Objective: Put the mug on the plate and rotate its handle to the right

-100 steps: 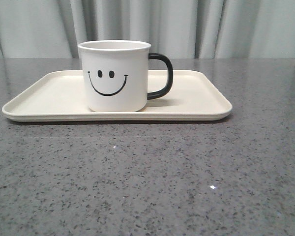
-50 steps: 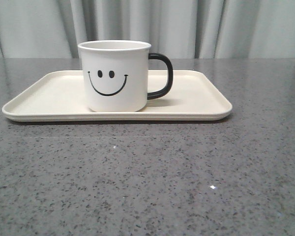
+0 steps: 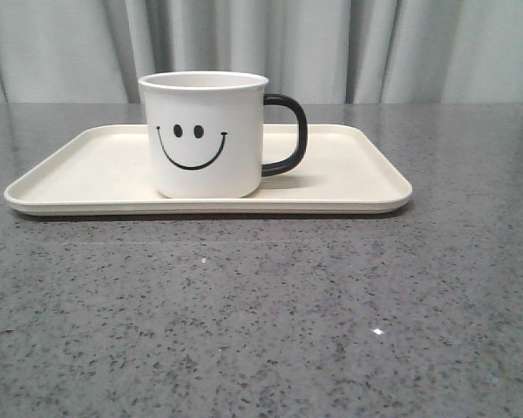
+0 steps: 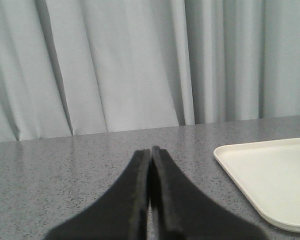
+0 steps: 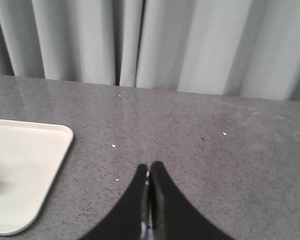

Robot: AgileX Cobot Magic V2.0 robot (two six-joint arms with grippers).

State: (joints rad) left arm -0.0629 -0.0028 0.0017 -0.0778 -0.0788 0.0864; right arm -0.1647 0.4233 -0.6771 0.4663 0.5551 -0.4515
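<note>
The white mug (image 3: 205,135) with a black smiley face stands upright on the cream plate (image 3: 349,170), about midway between the plate's left and right sides. Its black handle (image 3: 288,135) points to the right. Neither gripper shows in the front view. My left gripper (image 4: 150,150) is shut and empty above the grey table, with a corner of the plate (image 4: 265,180) beside it. My right gripper (image 5: 149,166) is shut and empty above the table, with another corner of the plate (image 5: 25,175) beside it. The mug is out of both wrist views.
The grey speckled table (image 3: 261,313) stretches in front of the plate. Pale grey curtains (image 3: 331,43) hang along the table's far edge.
</note>
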